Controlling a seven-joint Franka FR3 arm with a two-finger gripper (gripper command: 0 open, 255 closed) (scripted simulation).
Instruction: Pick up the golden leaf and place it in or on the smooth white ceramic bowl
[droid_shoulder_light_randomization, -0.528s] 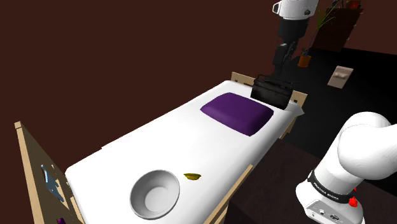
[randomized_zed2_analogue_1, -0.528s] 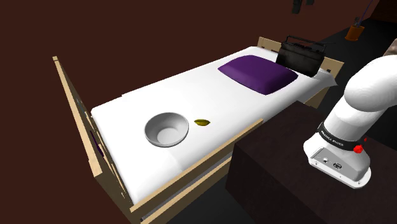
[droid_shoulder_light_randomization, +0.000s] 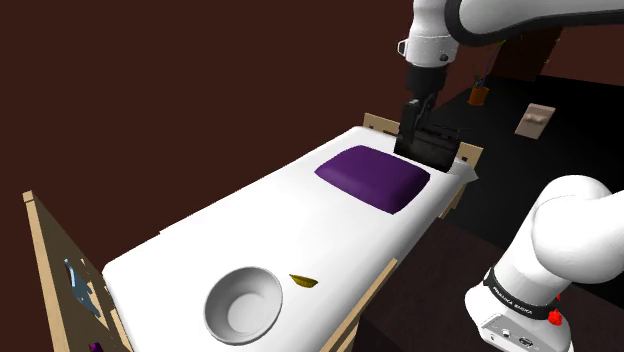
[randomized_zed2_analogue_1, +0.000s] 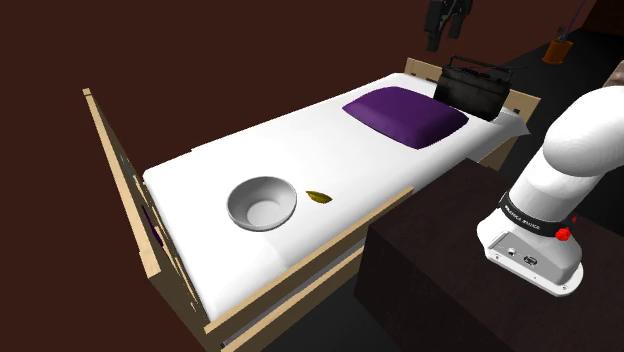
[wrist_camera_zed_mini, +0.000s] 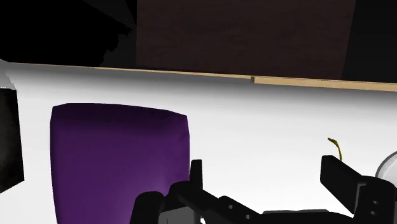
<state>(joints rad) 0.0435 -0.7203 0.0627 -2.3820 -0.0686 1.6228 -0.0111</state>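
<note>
Your small, thin golden leaf (droid_shoulder_light_randomization: 302, 282) stands on its edge on the white mattress of the wooden-framed bed (droid_shoulder_light_randomization: 250, 215). It is near the foot end, close to the long edge at the shoulder view's right. The round smooth white bowl (droid_shoulder_light_randomization: 243, 305) is just beside it, but the two do not touch.

Expect the leaf to weigh almost nothing and to be flimsy. It will likely bend or slide rather than resist, and the soft-looking bedding under it may give as you press. Because it stands on its edge, plan to come straight down and pinch across the narrow width at the middle of the blade. The wrist view shows a thin curled stem at one end, which looks too slight to trust. A light squeeze should do. Once lifted it could slip out, so carry it gently the short way to the bowl.

The bowl is wide, open-mouthed and empty, so it is an easy target, but mind its rim as you descend beside it.

The jaws stand apart with nothing between them, high over the head end of the bed and well apart from the leaf. Near them are a plump purple rectangular pillow (droid_shoulder_light_randomization: 372, 178) and a black boxy case with a handle (randomized_zed2_analogue_1: 480, 95) against the wooden headboard (randomized_zed2_analogue_1: 418, 68). Neither sits between leaf and bowl, so I judge your run down the bed unobstructed.
</note>
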